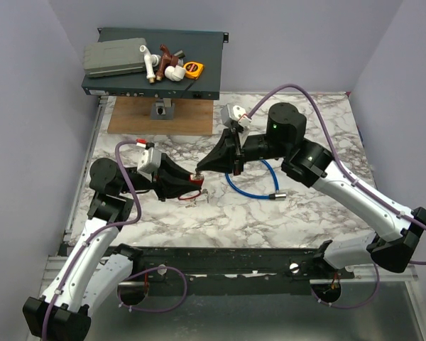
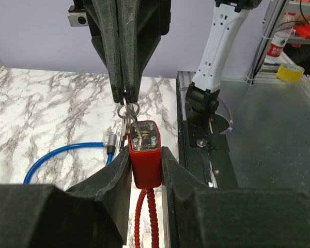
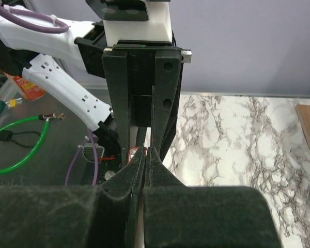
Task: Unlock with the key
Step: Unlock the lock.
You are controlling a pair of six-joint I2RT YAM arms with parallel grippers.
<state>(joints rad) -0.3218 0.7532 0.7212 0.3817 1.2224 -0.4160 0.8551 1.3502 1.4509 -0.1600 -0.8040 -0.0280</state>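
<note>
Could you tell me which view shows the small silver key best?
Left wrist: the small silver key stands in the red block-shaped lock, head pinched by the right gripper. Top external shows it too small to make out; right wrist's shut fingers hide it.

**Two arms: white shells, black joints**

Left arm (image 1: pixel 92 249) and right arm (image 1: pixel 355 192): white link covers, black round motor housings, purple cables (image 1: pixel 298 89) along each. Green LED (image 1: pixel 275 128) on right housing. White wrist camera blocks (image 1: pixel 148 158). Left gripper (image 2: pixel 145 155) and right gripper (image 2: pixel 127 95): matte black tapered fingers, rough texture.
</note>
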